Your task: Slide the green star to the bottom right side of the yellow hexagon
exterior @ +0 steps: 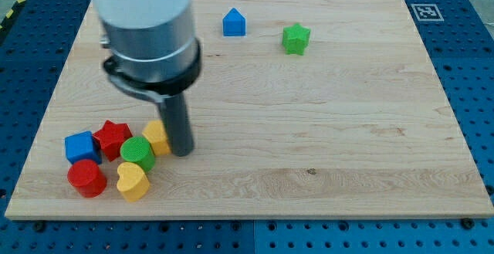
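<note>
The green star [295, 38] lies near the view's top, right of centre. The yellow hexagon [157, 137] sits at the view's lower left, partly hidden by my rod. My tip [181, 153] rests on the board right against the hexagon's right side, far from the green star.
A blue house-shaped block [234, 23] lies left of the green star. Around the hexagon cluster a red star [113, 138], a blue cube [80, 147], a red cylinder [86, 178], a green cylinder [137, 153] and a yellow heart [131, 181]. The wooden board [347, 130] ends close below them.
</note>
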Available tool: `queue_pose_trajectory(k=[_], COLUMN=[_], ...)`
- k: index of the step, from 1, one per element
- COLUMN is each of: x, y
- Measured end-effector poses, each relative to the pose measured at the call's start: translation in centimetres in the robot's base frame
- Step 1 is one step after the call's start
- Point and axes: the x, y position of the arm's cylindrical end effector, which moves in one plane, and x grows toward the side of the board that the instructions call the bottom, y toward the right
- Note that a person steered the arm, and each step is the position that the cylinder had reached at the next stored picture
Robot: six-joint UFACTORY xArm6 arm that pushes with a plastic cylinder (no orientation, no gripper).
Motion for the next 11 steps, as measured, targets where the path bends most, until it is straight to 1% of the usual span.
queue_pose_trajectory(k=[1,2,3,4,5,7,8,9,10,11], x=[0.0,0.0,-0.3,-3.8,-6.8,-6.8,-9.3,-14.1,-18.8,-22.1], y=[-2.1,1.3,10.0,17.6,20.3,20.7,24.3,26.5,26.2,22.9])
